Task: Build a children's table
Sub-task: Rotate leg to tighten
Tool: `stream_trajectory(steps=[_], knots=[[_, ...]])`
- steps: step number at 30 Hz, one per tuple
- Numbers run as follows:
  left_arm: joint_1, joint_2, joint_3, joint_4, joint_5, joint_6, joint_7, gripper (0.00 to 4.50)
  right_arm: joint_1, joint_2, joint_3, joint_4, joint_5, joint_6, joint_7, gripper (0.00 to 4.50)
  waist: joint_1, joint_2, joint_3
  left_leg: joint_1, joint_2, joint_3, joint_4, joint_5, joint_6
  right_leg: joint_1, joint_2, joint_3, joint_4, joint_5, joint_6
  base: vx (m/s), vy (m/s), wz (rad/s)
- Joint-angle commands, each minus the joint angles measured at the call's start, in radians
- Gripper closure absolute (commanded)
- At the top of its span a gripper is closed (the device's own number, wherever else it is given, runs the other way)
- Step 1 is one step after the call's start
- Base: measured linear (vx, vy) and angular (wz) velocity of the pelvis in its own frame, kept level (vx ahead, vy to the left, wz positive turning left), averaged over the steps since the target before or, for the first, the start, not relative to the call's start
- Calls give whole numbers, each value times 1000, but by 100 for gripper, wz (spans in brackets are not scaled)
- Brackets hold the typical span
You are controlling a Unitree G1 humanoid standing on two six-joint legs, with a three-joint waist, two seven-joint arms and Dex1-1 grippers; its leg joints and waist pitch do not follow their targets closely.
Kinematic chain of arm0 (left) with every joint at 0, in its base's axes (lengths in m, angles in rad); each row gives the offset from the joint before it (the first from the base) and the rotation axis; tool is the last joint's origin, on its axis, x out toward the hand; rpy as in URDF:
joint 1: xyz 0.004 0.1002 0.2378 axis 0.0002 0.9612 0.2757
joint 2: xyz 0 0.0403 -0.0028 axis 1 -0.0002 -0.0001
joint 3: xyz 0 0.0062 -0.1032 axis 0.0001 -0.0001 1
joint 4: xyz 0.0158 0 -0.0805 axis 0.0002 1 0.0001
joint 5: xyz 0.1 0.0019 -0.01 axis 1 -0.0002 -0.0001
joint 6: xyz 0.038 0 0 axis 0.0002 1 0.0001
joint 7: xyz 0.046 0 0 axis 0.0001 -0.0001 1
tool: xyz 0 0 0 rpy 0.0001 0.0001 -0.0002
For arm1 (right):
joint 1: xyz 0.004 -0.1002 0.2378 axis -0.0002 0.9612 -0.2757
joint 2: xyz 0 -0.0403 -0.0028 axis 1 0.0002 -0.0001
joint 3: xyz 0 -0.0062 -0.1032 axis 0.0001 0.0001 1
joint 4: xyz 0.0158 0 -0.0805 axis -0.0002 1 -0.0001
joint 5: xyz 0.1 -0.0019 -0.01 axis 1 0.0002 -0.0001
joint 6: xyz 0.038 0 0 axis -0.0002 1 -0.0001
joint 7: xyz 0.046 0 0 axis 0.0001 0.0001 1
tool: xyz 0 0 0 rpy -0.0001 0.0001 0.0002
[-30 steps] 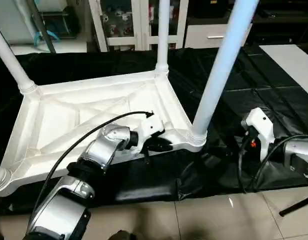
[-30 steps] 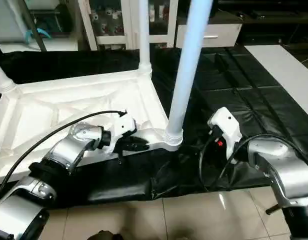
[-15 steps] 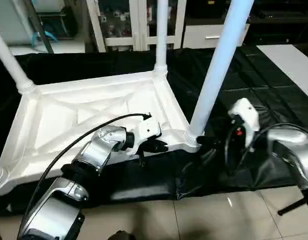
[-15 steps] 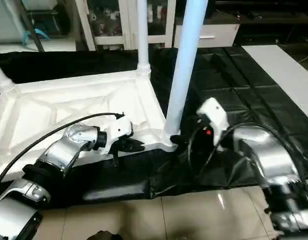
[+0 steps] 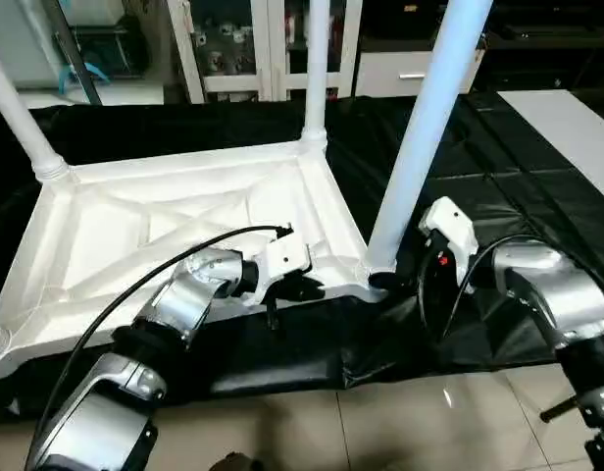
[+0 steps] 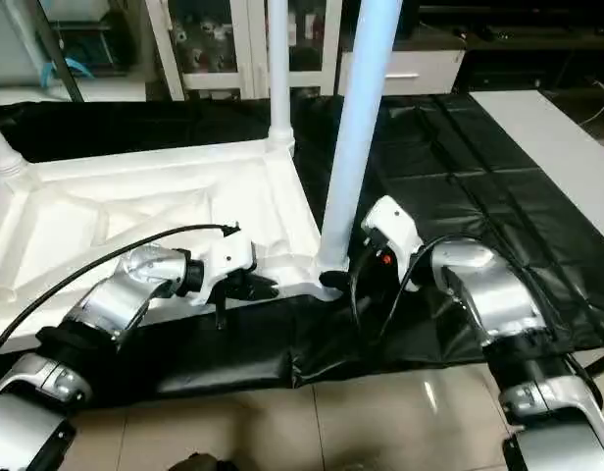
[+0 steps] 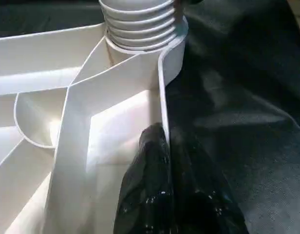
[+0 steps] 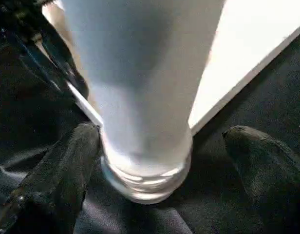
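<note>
**Upturned tabletop, legs in the air**

We see the white tabletop (image 5: 184, 231) lying ribbed side up on the black-covered work table (image 5: 537, 186), reaching its near edge, its legs pointing straight up. Our left gripper (image 7: 164, 195) is clenched on the tabletop's near rim. Our right gripper (image 8: 159, 161) stands spread wide around the base of the near right leg (image 5: 420, 128). White cabinets (image 5: 253, 44) line the tiled room behind.

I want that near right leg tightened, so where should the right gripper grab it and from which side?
Probably low on the near right leg, just above its ribbed collar, coming level from the robot's right side. The tube is round and upright there, and the right gripper's open fingers already straddle it with black cover on that side.
</note>
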Motion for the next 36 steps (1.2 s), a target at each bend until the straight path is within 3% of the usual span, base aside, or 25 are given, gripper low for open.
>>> stream_trajectory(steps=[1, 15, 27, 36], knots=[[20, 7, -39, -17, 14, 7, -37, 437, -24, 7, 20, 33, -28, -29, 21, 0, -1, -22, -72, 34, 67, -35, -68, -132, 77, 34, -47, 35, -57, -83, -262, 0, 0, 0], [30, 22, -48, -53, 13, 11, -64, 437, -53, 43, 42, 90, -45, -84, 79, 0, 3, -24, -73, 35, 67, -35, -68, -137, 72, 35, -47, 36, -55, -86, -264, 0, 0, 0], [33, 26, -44, -56, 12, 15, -60, 450, -42, 62, 29, 111, -42, -105, 115, 114, 4, -21, -72, 36, 68, -36, -70, -155, 65, 33, -46, 35, -55, -93, -266, 0, 0, 0], [31, 24, -44, -49, 10, 13, -62, 450, -23, 67, 22, 111, -49, -116, 104, 171, 2, -18, -73, 36, 68, -35, -70, -155, 62, 34, -45, 35, -54, -72, -271, 0, 0, 0]])
